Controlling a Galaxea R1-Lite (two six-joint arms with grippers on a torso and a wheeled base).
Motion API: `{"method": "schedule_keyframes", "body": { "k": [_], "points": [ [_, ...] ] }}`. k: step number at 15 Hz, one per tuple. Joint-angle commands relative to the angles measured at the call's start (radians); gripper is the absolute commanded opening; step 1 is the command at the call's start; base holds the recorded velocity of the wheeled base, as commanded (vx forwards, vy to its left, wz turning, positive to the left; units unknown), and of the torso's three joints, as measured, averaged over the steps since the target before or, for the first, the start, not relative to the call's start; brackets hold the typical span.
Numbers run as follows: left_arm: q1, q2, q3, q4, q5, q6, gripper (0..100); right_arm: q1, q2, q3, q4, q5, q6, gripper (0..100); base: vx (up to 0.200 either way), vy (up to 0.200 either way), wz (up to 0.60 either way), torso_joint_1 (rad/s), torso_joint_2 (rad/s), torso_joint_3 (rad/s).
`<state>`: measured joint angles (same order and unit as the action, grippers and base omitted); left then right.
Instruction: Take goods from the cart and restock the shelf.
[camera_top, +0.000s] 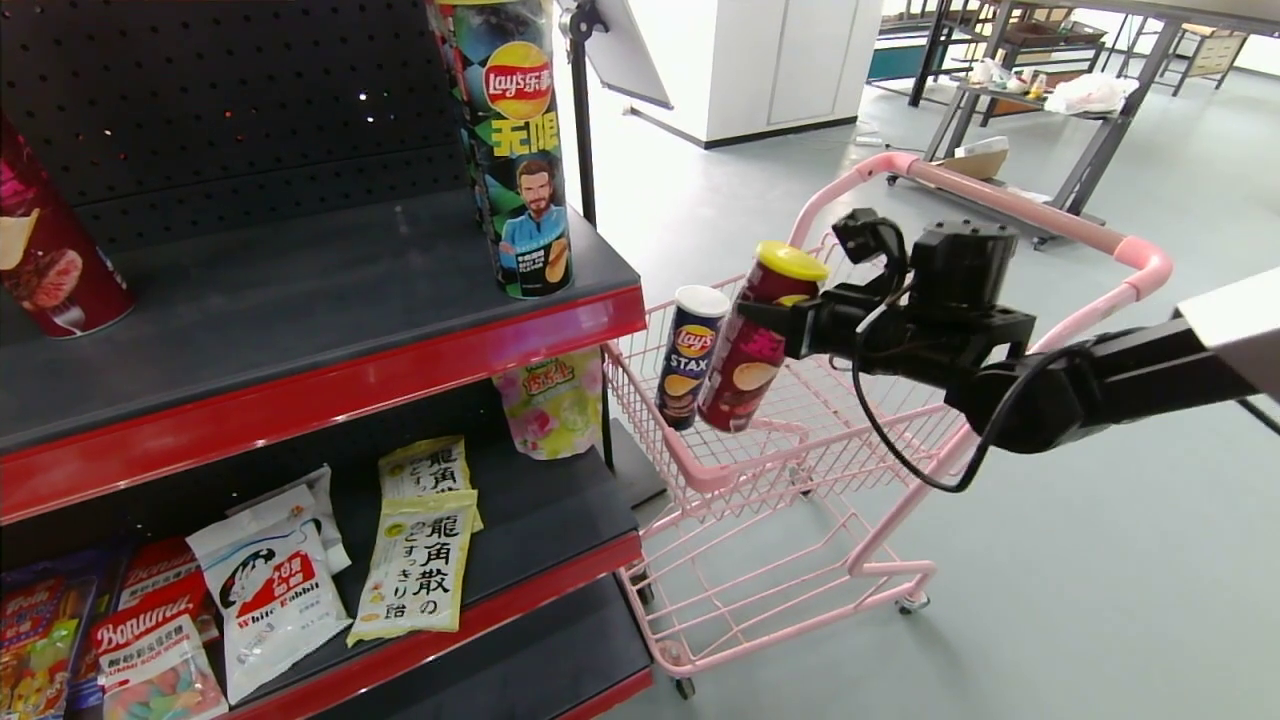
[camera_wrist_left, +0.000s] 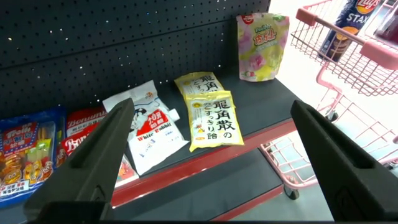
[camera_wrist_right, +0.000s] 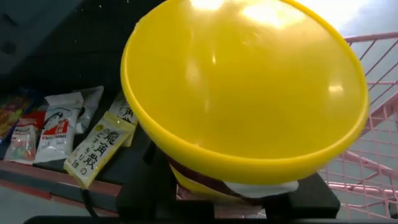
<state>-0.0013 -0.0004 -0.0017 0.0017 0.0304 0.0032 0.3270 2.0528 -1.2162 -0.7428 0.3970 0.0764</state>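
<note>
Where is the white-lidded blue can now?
In the head view, the white-lidded blue can stands inside the pink cart, beside the red can held by the right gripper.

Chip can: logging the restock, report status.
Right gripper shut on maroon chip can, held over cart. Left gripper open, by lower shelf. Blue can close alongside in cart.

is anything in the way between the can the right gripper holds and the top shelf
Partly. The dark blue can stands in the cart beside the held maroon can, on its shelf side, and the tall green can stands at the top shelf's near end. Left of that, the shelf is bare up to another maroon can at the far left.
</note>
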Motion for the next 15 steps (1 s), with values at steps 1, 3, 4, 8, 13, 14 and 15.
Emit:
{"method": "schedule_keyframes", "body": {
  "k": [1, 3, 4, 8, 13, 14, 15],
  "points": [
    [0.001, 0.0, 0.0, 0.0, 0.0, 0.0, 100, -0.002, -0.224, -0.017, 0.114, -0.001, -0.006, 0, 0.0, 0.0, 0.0, 0.0, 0.0, 0.0],
    [0.001, 0.0, 0.0, 0.0, 0.0, 0.0, 100, -0.011, -0.341, 0.015, 0.2, -0.004, -0.024, 0, 0.0, 0.0, 0.0, 0.0, 0.0, 0.0],
    [0.0, 0.0, 0.0, 0.0, 0.0, 0.0, 100, -0.023, -0.408, 0.058, 0.23, -0.004, -0.043, 0, 0.0, 0.0, 0.0, 0.0, 0.0, 0.0],
    [0.0, 0.0, 0.0, 0.0, 0.0, 0.0, 100, -0.068, -0.712, 0.317, 0.416, -0.033, -0.058, 0, 0.0, 0.0, 0.0, 0.0, 0.0, 0.0],
    [0.0, 0.0, 0.0, 0.0, 0.0, 0.0, 100, -0.137, -1.16, 0.676, 0.606, -0.047, -0.104, 0, 0.0, 0.0, 0.0, 0.0, 0.0, 0.0],
    [0.0, 0.0, 0.0, 0.0, 0.0, 0.0, 100, -0.143, -1.171, 0.679, 0.615, -0.047, -0.106, 0, 0.0, 0.0, 0.0, 0.0, 0.0, 0.0],
    [0.0, 0.0, 0.0, 0.0, 0.0, 0.0, 100, -0.261, -1.267, 0.653, 0.806, -0.061, -0.159, 0, 0.0, 0.0, 0.0, 0.0, 0.0, 0.0]
  ]
}}
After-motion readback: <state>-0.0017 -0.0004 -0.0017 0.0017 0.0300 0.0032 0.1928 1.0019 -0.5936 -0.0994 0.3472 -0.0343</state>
